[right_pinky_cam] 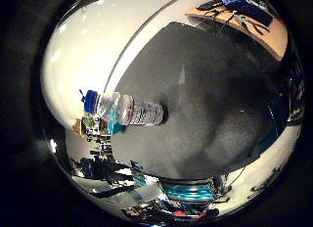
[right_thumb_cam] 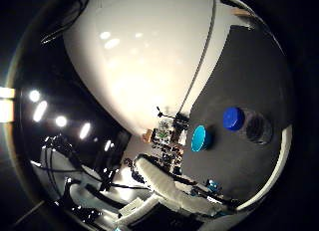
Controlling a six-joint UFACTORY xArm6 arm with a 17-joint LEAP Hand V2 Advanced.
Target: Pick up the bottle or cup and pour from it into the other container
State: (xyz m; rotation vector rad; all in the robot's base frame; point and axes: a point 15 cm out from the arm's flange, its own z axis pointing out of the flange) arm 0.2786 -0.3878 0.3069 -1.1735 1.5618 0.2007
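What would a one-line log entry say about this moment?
stage: approach | bottle: upright on dark mat, blue cap on, not held | teal cup: beside bottle, apart | hand: fingers unseen

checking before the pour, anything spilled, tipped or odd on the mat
Nothing stands out. The bottle stands upright on the dark mat with its blue cap on, the teal cup sits beside it, and no spill shows.
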